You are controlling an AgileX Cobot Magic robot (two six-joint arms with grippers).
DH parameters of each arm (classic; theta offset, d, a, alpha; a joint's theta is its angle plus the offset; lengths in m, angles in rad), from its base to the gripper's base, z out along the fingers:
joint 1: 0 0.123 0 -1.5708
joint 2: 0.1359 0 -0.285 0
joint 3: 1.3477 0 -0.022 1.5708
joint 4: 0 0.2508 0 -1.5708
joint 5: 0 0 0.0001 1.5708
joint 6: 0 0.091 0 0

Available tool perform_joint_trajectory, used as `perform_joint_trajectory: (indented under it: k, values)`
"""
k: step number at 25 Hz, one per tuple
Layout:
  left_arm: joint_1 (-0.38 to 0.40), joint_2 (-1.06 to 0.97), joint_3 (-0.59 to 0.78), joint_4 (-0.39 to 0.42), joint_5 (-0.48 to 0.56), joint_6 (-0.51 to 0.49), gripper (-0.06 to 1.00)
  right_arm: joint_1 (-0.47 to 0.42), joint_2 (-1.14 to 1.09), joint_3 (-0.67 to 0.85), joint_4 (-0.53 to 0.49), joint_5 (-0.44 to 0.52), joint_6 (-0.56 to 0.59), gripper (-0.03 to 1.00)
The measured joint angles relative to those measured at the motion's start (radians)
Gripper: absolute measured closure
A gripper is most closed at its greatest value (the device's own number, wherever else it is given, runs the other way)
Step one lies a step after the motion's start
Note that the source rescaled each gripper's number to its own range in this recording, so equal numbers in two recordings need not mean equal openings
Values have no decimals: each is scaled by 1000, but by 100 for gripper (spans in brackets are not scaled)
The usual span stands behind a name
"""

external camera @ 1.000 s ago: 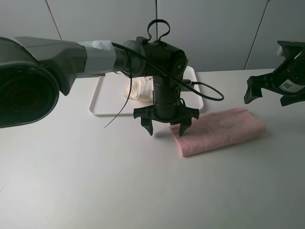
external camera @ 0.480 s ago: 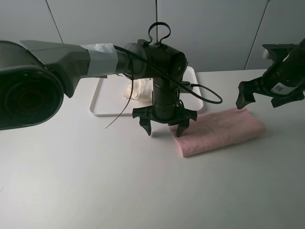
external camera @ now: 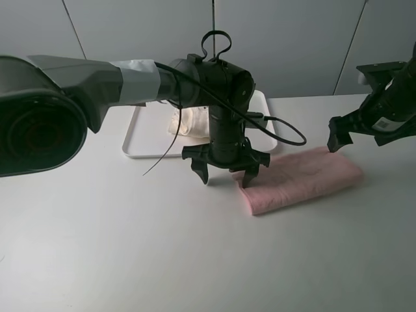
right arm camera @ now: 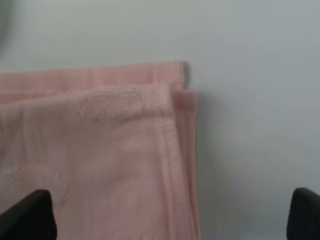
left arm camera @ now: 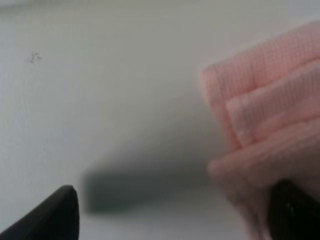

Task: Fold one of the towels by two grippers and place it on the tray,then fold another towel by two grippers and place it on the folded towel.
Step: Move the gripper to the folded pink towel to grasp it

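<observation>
The folded pink towel is lying on the worktop, just in front of the near right corner of the white tray, where the cream towel is resting. Its long axis is running left to right. The left pincer is standing wide open and empty, low at the towel's left end. The right pincer, also wide open and empty, is hovering over the right end, so each arm is facing its own end.
</observation>
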Motion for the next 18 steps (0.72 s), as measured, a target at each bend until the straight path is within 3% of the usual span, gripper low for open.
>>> perform_joint_trajectory:
  k: [9, 18]
  values:
    - [0, 0, -4, 37, 15, 109, -3, -30, 134, -40, 0, 22, -28, -3]
    - [2, 0, -5, 75, 29, 190, -3, -53, 158, -81, 28, 56, -148, -3]
